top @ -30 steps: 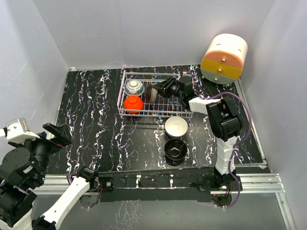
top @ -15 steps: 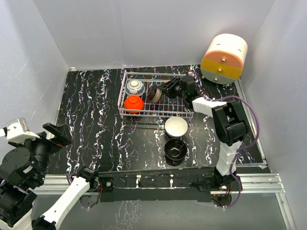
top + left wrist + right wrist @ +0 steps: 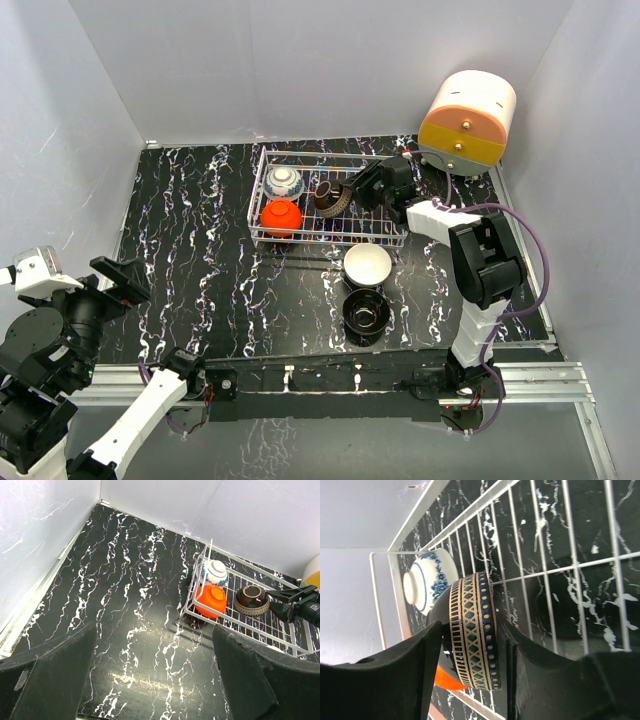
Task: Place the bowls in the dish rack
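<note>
Because tan-beige bowl (image 3: pixel 472 630) rests on dish rack (image 3: pixel 360 225) grid at 12 o'clock, right fingers (image 3: pixel 385 680) flank it parted; left fingers (image 3: pixel 50 680) spread.

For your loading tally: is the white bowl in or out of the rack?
Out: white bowl stands on the table before the rack.

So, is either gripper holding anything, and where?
The left gripper holds nothing. The right gripper straddles the rim of the tan patterned bowl; whether it grips cannot be told.

White-and-black left arm (image 3: pixel 130 425), right arm (image 3: pixel 478 262) with purple cable (image 3: pixel 545 265), black jaws
</note>
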Controlling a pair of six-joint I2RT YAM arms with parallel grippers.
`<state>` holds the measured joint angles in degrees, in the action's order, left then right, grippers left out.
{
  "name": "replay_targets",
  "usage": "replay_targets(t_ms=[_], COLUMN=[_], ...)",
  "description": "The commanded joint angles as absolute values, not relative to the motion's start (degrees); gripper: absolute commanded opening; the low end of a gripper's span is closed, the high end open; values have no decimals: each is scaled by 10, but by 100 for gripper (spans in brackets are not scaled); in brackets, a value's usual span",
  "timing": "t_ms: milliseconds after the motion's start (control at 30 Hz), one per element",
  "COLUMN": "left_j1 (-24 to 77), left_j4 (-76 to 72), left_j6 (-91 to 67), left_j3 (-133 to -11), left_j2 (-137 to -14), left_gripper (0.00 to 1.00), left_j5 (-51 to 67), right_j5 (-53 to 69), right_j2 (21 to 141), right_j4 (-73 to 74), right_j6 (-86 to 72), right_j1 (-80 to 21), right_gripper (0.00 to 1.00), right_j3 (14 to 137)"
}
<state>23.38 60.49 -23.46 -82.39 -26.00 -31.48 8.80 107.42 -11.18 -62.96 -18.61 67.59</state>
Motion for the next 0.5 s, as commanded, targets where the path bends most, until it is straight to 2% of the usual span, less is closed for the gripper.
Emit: replay_targets(t_ms=[0,467], left_j1=[236,236], left_j4=[607,598], left_j6=[-235,-239], left_j3=[-822,-813], left_j2=[-259,-255], left_gripper=[97,97], left_j5=[-313,-308], right_j5=[57,32], right_j2=[1044,1035], right_j4=[-86,-33], right_j6=[-623,-587], right_j1=[-178,-178], right_gripper=[50,51], right_j3=[688,712])
